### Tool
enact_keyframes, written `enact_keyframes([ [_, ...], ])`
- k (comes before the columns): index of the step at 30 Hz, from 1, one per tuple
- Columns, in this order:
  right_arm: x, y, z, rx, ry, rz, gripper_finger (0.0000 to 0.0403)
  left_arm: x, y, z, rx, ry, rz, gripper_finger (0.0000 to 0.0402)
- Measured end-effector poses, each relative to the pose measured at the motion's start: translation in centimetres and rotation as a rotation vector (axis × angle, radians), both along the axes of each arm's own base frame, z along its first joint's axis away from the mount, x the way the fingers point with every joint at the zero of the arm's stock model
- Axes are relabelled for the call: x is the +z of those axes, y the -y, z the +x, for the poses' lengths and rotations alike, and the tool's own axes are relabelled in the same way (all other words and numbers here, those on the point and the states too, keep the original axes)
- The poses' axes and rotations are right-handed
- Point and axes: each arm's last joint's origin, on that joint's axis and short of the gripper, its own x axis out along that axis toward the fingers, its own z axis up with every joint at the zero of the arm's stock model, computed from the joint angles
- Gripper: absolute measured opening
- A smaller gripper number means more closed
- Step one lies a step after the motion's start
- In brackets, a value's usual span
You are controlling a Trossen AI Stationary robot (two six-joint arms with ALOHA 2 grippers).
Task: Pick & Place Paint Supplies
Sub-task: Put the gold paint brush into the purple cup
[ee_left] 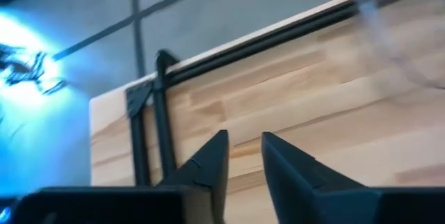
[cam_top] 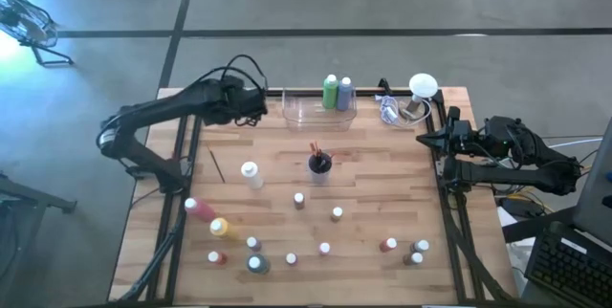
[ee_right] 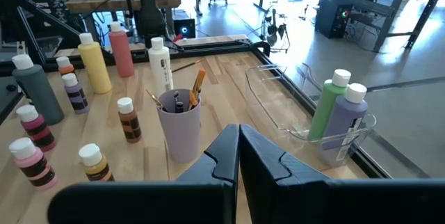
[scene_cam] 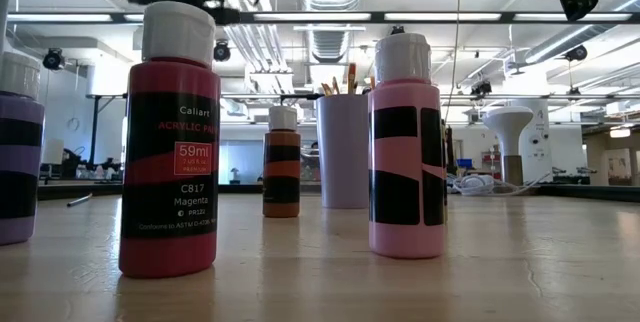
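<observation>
The surface (cam_top: 382,155) carries a clear bin (cam_top: 318,112) at twelve o'clock, holding a green bottle (cam_top: 331,91) and a purple bottle (cam_top: 345,92) upright, touching. The left claw (cam_top: 258,102) hangs at about eleven o'clock just beside the bin, fingers slightly spread, pinching nothing. The right claw (cam_top: 427,141) waits at three o'clock, pressed together. A cup (cam_top: 319,165) of brushes stands at centre; small bottles (cam_top: 325,248) scatter toward six o'clock.

dark jointed arms (cam_top: 153,117), looping black cables (cam_top: 244,64)
</observation>
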Motion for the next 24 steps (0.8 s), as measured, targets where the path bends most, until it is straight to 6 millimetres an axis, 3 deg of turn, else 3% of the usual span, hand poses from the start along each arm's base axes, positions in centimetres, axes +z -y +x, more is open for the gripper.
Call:
enact_keyframes([
  [7, 0.0, 0.0, 0.0, 0.0, 0.001, 0.001, 0.0008, -5.1, -1.6, -1.7, 0.174, -0.09, -0.163, 0.0158],
  [14, 0.0, 0.0, 0.0, 0.001, 0.0, 0.0, 0.0008, -9.7, -2.6, -4.0, 0.326, -0.195, -0.282, 0.0161],
  [24, 0.0, 0.0, 0.0, 0.0, 0.0, 0.001, 0.0008, -13.5, -2.9, -5.4, 0.441, -0.162, -0.362, 0.0158],
])
